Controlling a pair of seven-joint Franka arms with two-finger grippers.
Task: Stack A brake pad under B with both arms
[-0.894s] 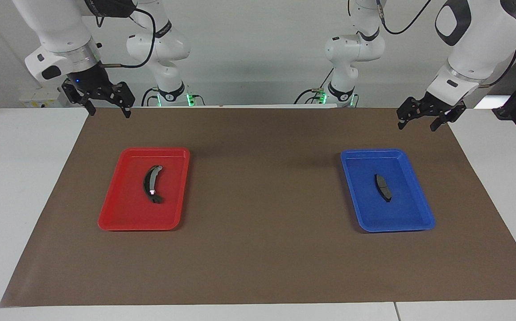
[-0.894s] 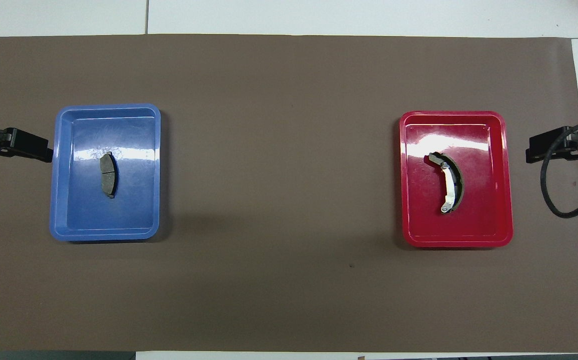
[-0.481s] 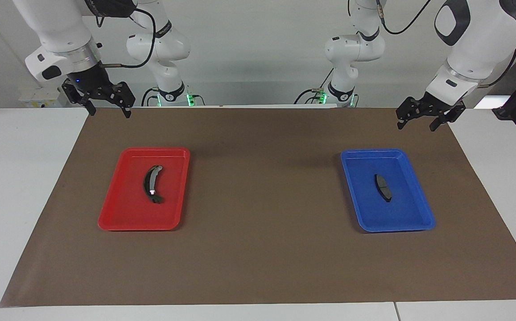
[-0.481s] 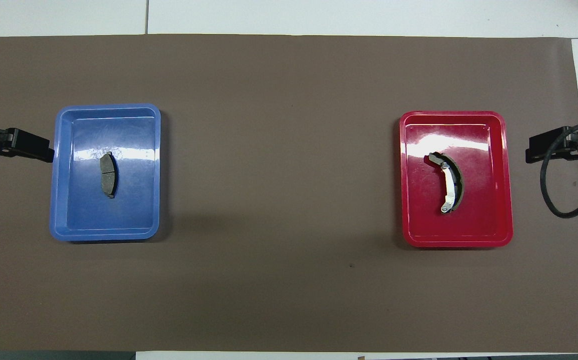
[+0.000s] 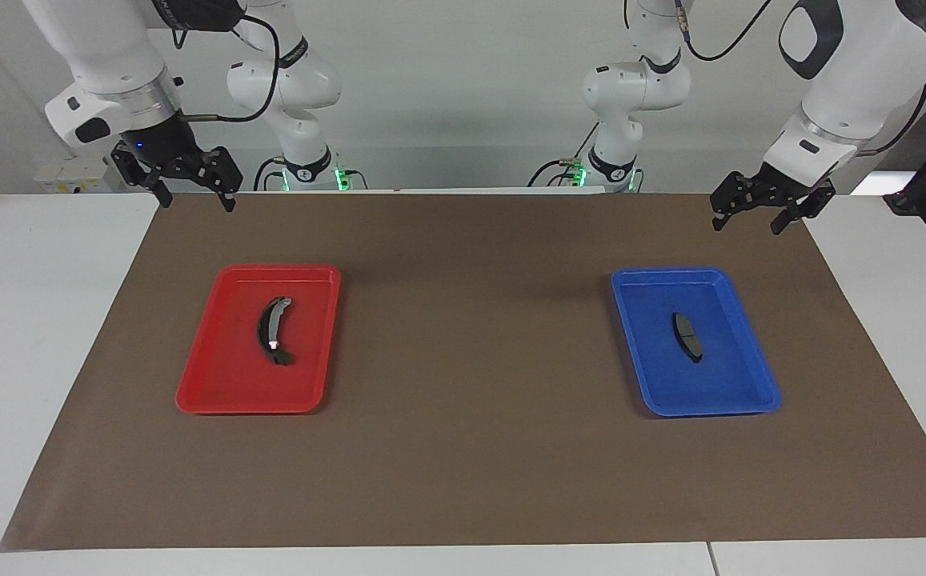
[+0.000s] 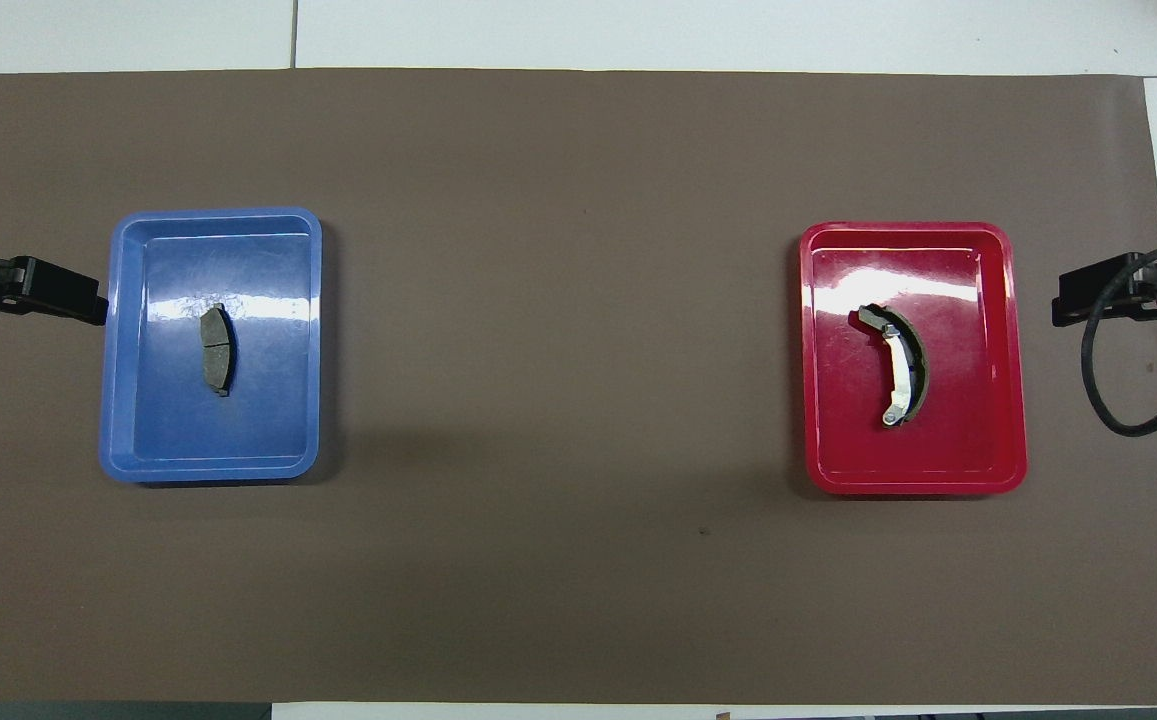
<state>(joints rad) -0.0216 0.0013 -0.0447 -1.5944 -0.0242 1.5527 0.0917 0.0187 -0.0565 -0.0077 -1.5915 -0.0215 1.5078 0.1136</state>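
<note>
On the worktop [image 5: 463, 480] two trays: pad A [image 5: 687, 335] in blue [image 5: 751, 400], B [image 5: 270, 330] in red [image 5: 214, 392]. Left gripper [image 5: 751, 218] and right gripper [image 5: 194, 194] hang open, empty.

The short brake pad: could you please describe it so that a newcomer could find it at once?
Start at the brown mat, then find the blue tray toward the left arm's end of the table. The short brake pad lies alone in it: stubby, plain dark grey, unlike the longer crescent pad in the red tray.
</note>
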